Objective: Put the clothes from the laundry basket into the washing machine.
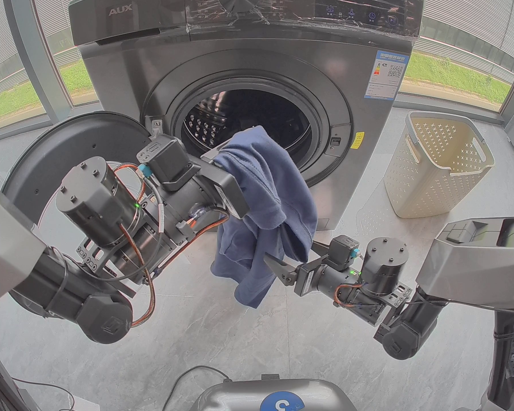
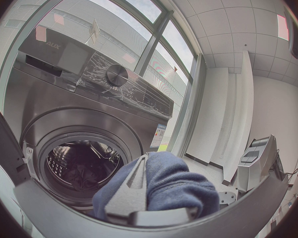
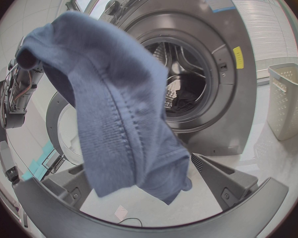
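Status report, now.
Left gripper shut on dark blue cloth garment, before open grey washing machine. Right gripper open by hanging hem. Drum mouth unobstructed.

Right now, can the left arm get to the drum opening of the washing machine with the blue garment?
Probably yes. The door stands swung open to the side, the drum opening is unblocked, and the left gripper holds the blue garment just in front of it. The right gripper sits lower.
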Controlling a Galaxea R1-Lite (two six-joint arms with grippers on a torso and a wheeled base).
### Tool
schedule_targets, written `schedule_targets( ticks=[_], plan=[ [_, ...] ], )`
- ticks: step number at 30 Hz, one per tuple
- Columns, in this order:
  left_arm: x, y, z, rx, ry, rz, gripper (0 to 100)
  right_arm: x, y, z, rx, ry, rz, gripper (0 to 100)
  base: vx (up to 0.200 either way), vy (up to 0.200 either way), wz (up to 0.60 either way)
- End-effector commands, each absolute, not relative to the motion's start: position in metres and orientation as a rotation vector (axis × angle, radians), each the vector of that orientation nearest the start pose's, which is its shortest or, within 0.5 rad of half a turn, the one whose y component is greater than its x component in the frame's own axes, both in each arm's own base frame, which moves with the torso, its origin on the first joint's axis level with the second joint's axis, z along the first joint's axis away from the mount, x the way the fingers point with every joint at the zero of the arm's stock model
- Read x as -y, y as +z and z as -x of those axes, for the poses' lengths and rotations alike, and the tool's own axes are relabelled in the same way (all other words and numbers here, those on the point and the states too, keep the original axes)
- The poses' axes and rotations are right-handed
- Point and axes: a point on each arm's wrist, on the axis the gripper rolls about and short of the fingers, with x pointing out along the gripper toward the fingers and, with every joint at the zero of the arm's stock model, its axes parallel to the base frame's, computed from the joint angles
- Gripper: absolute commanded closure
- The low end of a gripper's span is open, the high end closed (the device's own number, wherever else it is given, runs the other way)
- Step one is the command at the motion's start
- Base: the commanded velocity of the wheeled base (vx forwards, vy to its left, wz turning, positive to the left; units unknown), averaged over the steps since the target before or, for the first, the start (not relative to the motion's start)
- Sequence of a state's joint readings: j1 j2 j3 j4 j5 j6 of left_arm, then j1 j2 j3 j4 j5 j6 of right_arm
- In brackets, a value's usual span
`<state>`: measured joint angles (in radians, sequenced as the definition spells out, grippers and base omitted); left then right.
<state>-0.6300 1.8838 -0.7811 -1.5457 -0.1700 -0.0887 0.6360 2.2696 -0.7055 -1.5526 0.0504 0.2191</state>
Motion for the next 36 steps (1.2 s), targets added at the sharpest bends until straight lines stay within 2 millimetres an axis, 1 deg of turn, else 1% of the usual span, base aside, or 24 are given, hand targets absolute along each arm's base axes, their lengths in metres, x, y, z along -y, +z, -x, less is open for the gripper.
schedule_targets(
  ticks=[1, 6, 8, 13, 16, 18, 20, 21, 22, 24, 26, 27, 30, 34, 36],
  plan=[
    [0.199, 0.205, -0.267, 0.402, -0.806, 0.185, 100, -0.238, 0.036, -0.307, -0.092, 0.735, -0.208, 0, 0.000, 0.000, 0.00],
    [0.200, 0.205, -0.267, 0.404, -0.807, 0.186, 100, -0.251, 0.051, -0.312, -0.024, 0.774, -0.229, 0, 0.000, 0.000, 0.00],
    [0.200, 0.206, -0.267, 0.404, -0.807, 0.186, 100, -0.254, 0.053, -0.311, -0.014, 0.782, -0.233, 0, 0.000, 0.000, 0.00],
    [0.203, 0.201, -0.270, 0.390, -0.809, 0.181, 100, -0.271, 0.053, -0.294, -0.021, 0.837, -0.229, 0, 0.000, 0.000, 0.00],
    [0.204, 0.200, -0.270, 0.388, -0.813, 0.180, 100, -0.275, 0.055, -0.294, -0.010, 0.841, -0.231, 0, 0.000, 0.000, 0.00],
    [0.205, 0.200, -0.270, 0.387, -0.816, 0.181, 100, -0.277, 0.054, -0.295, -0.001, 0.840, -0.227, 0, 0.000, 0.000, 0.00],
    [0.206, 0.201, -0.270, 0.390, -0.816, 0.182, 100, -0.278, 0.050, -0.297, -0.005, 0.838, -0.221, 0, 0.000, 0.000, 0.00],
    [0.206, 0.202, -0.271, 0.393, -0.816, 0.182, 100, -0.281, 0.045, -0.301, -0.003, 0.832, -0.222, 0, 0.000, 0.000, 0.00],
    [0.206, 0.202, -0.271, 0.393, -0.816, 0.182, 100, -0.281, 0.045, -0.301, -0.003, 0.832, -0.222, 0, 0.000, 0.000, 0.00],
    [0.208, 0.201, -0.271, 0.392, -0.819, 0.183, 100, -0.287, 0.042, -0.317, 0.037, 0.776, -0.239, 0, 0.000, 0.000, 0.00],
    [0.208, 0.201, -0.271, 0.393, -0.819, 0.183, 100, -0.289, 0.042, -0.321, 0.050, 0.759, -0.250, 0, 0.000, 0.000, 0.00],
    [0.207, 0.202, -0.271, 0.398, -0.816, 0.185, 100, -0.290, 0.042, -0.328, 0.069, 0.733, -0.264, 0, 0.000, 0.000, 0.00],
    [0.207, 0.202, -0.271, 0.398, -0.813, 0.185, 100, -0.290, 0.041, -0.330, 0.067, 0.731, -0.275, 0, 0.000, 0.000, 0.00],
    [0.206, 0.201, -0.272, 0.396, -0.808, 0.184, 100, -0.294, 0.044, -0.326, 0.069, 0.743, -0.285, 0, 0.000, 0.000, 0.00],
    [0.207, 0.201, -0.271, 0.396, -0.811, 0.185, 100, -0.294, 0.041, -0.327, 0.067, 0.738, -0.283, 0, 0.000, 0.000, 0.00]
  ],
)
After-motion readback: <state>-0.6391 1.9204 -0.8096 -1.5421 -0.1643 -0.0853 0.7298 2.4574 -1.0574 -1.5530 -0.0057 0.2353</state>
